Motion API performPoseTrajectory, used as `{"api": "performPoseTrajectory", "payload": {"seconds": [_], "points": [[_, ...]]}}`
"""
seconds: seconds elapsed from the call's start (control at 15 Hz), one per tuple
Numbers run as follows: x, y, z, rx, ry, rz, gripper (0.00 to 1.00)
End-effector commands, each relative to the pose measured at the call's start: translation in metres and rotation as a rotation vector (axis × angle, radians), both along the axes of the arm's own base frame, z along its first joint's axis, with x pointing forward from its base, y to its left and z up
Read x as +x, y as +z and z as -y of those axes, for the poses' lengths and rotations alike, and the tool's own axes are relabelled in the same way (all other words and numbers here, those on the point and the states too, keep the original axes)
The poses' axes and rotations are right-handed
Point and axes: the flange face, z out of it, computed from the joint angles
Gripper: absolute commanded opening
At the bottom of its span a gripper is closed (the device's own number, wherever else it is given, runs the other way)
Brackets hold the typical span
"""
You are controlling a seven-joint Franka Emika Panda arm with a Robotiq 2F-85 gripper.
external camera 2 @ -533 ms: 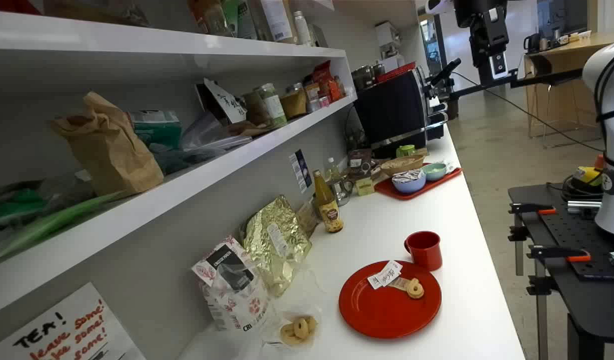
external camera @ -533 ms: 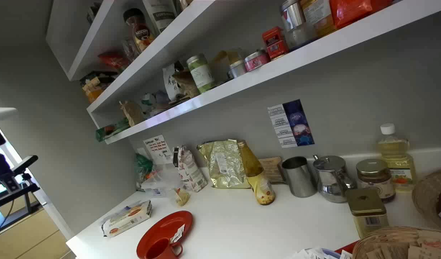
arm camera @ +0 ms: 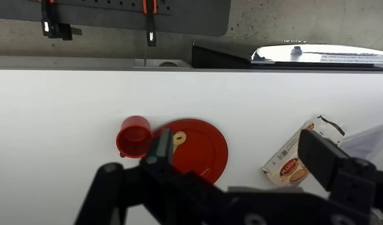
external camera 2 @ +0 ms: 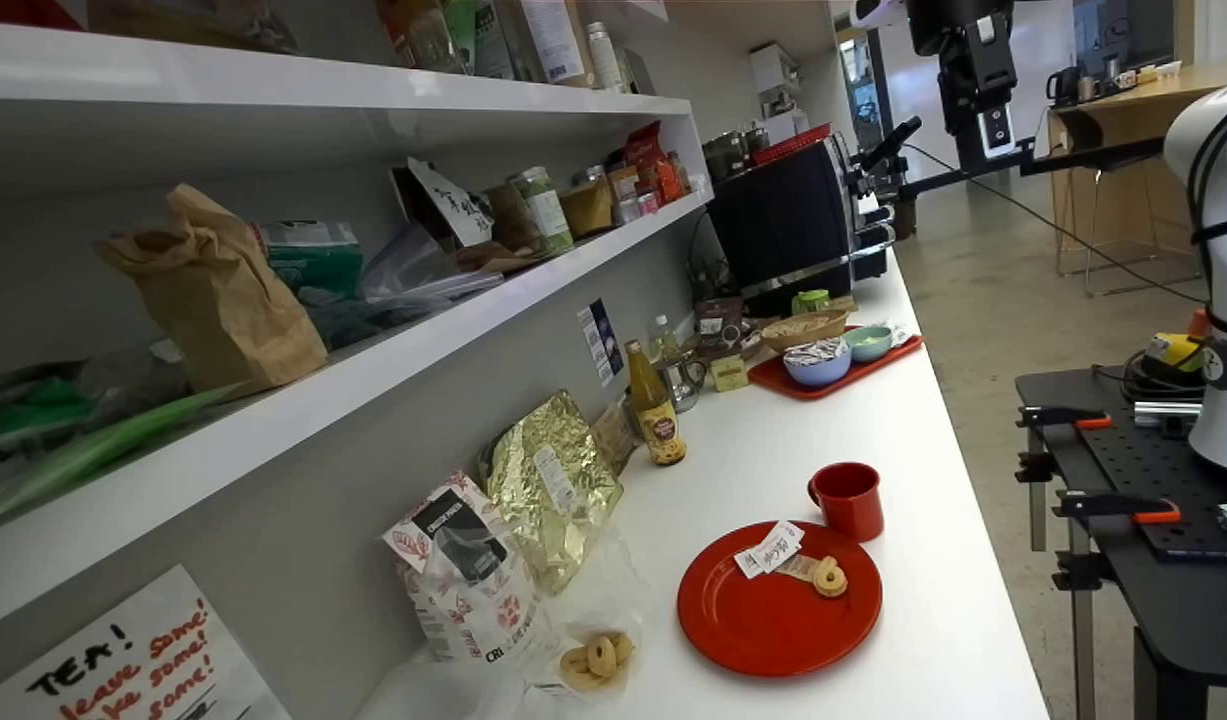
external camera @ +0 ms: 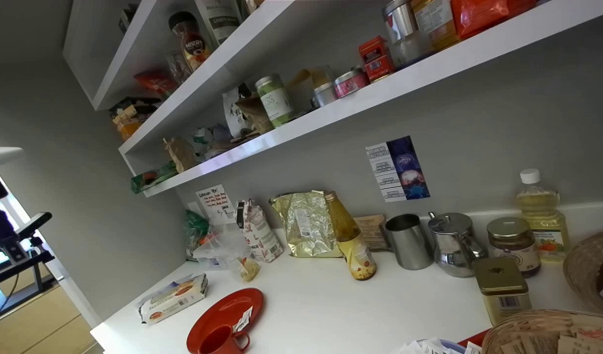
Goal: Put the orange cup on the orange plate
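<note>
The orange cup (external camera 2: 855,515) stands upright on the white counter at the edge of the orange plate (external camera 2: 763,645). It also shows in an exterior view (external camera: 221,346) and in the wrist view (arm camera: 135,137). I cannot tell whether cup and plate touch. The plate, also in the wrist view (arm camera: 207,147) and in an exterior view (external camera: 217,310), carries paper packets and a small ring biscuit (external camera 2: 829,577). My gripper (arm camera: 235,139) is open and empty, high above the counter. In the wrist view, its left finger hides part of the plate. It also shows in an exterior view (external camera 2: 988,130).
A biscuit pack (arm camera: 292,162) lies beyond the plate. A bag of rings (external camera 2: 598,660), a paper bag (external camera 2: 468,580), a gold foil bag (external camera 2: 553,490) and a bottle (external camera 2: 656,410) stand along the wall. A shelf (external camera 2: 373,400) overhangs the counter. A red tray (external camera 2: 813,390) with bowls lies farther along.
</note>
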Motion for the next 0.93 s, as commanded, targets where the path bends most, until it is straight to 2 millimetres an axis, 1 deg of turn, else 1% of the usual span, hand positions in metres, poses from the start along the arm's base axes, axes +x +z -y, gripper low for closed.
{"api": "performPoseTrajectory", "payload": {"seconds": [0.0,0.13,0.2,0.27,0.4,0.47,0.53,0.67,0.73,0.87], "points": [[0.004,0.002,0.003,0.011,-0.028,0.024,1.00],[0.021,0.004,0.014,0.036,-0.049,0.071,1.00],[0.034,0.002,0.020,0.052,-0.047,0.084,1.00],[0.041,0.001,0.023,0.058,-0.051,0.102,1.00],[0.064,-0.011,0.034,0.065,-0.070,0.119,1.00],[0.078,-0.022,0.041,0.070,-0.084,0.110,1.00],[0.084,-0.029,0.037,0.073,-0.092,0.102,1.00],[0.104,-0.055,0.044,0.041,-0.139,0.099,1.00],[0.113,-0.071,0.047,0.041,-0.146,0.082,1.00],[0.127,-0.099,0.049,0.037,-0.162,0.047,1.00]]}}
